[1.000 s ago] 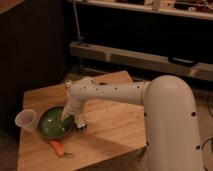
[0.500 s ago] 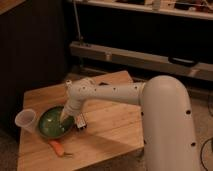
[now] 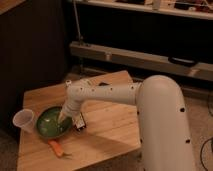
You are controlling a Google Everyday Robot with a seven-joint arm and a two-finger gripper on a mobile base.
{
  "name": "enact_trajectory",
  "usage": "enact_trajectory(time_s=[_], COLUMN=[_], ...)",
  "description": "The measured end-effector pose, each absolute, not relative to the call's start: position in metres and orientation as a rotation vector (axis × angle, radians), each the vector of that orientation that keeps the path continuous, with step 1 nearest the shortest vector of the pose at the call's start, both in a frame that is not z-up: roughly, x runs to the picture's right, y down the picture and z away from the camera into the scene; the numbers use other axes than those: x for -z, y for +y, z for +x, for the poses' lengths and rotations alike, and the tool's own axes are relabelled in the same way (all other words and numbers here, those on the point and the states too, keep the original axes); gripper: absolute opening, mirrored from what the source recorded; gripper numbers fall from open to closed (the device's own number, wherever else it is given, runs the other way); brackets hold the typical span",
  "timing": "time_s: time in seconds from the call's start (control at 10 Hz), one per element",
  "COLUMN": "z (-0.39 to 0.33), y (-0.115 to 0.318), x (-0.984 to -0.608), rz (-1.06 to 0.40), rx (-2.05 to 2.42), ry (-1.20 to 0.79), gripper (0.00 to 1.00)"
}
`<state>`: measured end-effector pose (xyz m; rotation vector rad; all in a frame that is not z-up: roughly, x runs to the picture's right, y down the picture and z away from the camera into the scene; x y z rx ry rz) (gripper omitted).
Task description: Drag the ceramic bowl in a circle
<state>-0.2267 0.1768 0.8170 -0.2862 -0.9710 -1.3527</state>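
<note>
The bowl (image 3: 50, 123) is set on the wooden tabletop (image 3: 112, 131), and the gripper (image 3: 71, 119) is found at the bowl's right rim as viewed, lowered there from the white arm (image 3: 102, 93) that is stretched in from beyond the bowl's right side. Whether the gripper is clenched on that rim, merely pressed against it, or released cannot be told. A translucent cup (image 3: 23, 120) is stood just left of the bowl, close to touching it, and a carrot (image 3: 56, 148) is laid just in front of the bowl. The dragging is judged to be in hand or about to be started. Several faults can be expected from here. If the circle is swept wide to the left, the cup could be struck by the bowl and tipped or pushed off the tabletop, since it looks light and little room is left beyond it. If the path is carried forward, the carrot could be shoved ahead of the bowl or caught under it. The glossy rim is likely to be slippery, so hold could be lost when the direction is changed, and the bowl could be tilted if it is pressed down on one side only. No brand, label or readable writing is made out on anything.
</note>
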Motion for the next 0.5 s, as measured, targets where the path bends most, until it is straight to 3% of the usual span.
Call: enact_trajectory(time_s=[0.1, 0.5], z=[-0.2281, -0.2291], y=[0.1772, 0.1777], x=[-0.8182, -0.8262], rz=[-0.292, -0.349], rx=[1.344, 1.328], ry=[-0.968, -0.910], gripper=[0.51, 0.16])
